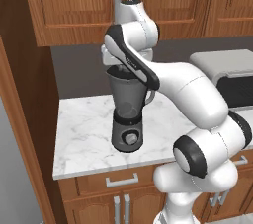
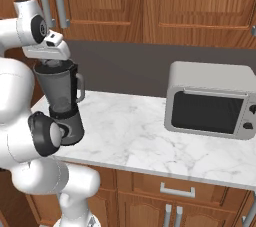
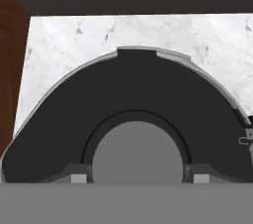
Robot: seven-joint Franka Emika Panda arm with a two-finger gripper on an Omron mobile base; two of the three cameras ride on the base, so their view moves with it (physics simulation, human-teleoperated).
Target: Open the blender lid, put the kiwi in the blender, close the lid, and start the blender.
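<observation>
Crowding blender (image 1: 127,114): arm in front, toaster oven (image 2: 210,100) well right.

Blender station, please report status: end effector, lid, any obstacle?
End effector shut on the blender lid's centre knob, directly above the blender. Lid sits on the jar rim. Kiwi not sighted. Toaster oven stands apart to the right, nothing blocking.

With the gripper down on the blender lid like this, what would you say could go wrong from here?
1. The gripper is shut on the small centre knob of the blender lid; a thin hold could slip as the lid lifts.
2. The blender is tall on a small base; an off-vertical pull might tip it toward the counter edge.
3. The toaster oven stands apart, so it poses little risk.
</observation>
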